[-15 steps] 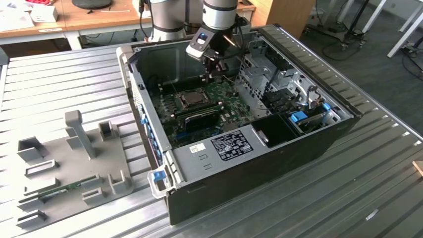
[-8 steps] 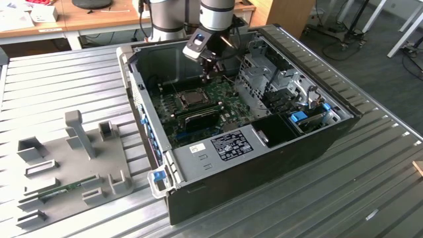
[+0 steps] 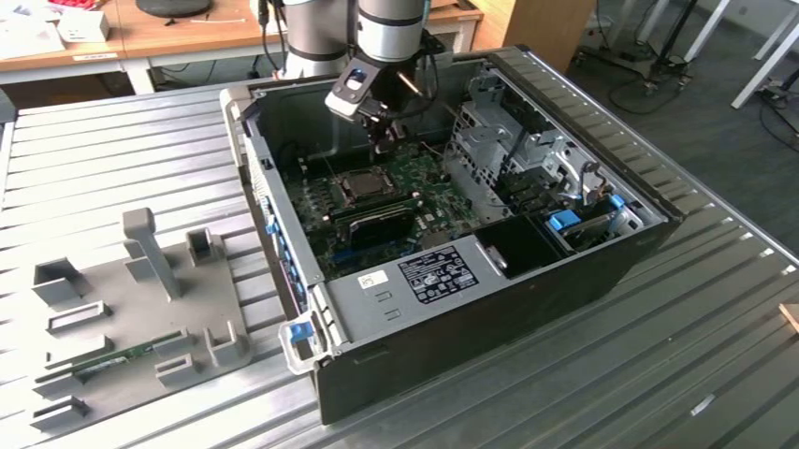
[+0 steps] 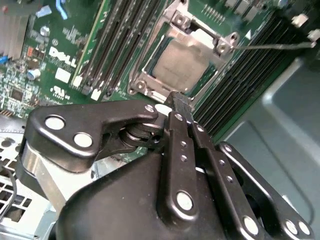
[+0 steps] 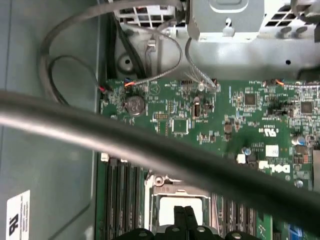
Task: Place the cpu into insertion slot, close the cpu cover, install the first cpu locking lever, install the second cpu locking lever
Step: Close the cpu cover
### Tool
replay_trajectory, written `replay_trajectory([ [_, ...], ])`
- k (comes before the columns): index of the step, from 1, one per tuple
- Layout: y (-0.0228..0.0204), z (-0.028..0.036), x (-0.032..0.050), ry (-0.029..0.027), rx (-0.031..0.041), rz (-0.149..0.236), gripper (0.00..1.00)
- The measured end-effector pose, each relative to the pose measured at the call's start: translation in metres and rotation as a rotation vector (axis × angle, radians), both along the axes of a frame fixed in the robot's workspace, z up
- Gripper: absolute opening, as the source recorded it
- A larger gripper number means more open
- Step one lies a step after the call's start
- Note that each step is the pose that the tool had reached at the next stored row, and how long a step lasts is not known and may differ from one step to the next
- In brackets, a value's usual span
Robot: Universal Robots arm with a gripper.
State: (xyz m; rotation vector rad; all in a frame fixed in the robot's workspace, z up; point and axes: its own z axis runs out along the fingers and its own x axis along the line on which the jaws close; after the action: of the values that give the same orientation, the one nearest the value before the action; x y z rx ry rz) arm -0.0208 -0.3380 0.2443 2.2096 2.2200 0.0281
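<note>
End effector [image 4: 179, 102]: fingers closed together, empty, tips just beside the insertion slot [image 4: 136, 86] rim, mid-frame. Cpu [image 4: 182, 65] seated in slot, upper centre; cpu cover [image 4: 197, 37] appears down over it. Judged: cpu light, rigid, fragile; grip by edges only
</note>
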Motion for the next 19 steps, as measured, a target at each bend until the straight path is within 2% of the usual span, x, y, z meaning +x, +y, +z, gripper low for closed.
replay_trajectory([
  [5, -0.0001, -0.0002, -0.0012, 0.0000, 0.0001, 0.000, 0.11],
  [13, 0.0000, -0.0031, -0.0182, 0.0001, 0.0000, 0.000, 0.11],
  [19, 0.0000, -0.0032, -0.0184, 0.0000, 0.0001, 0.000, 0.11],
])
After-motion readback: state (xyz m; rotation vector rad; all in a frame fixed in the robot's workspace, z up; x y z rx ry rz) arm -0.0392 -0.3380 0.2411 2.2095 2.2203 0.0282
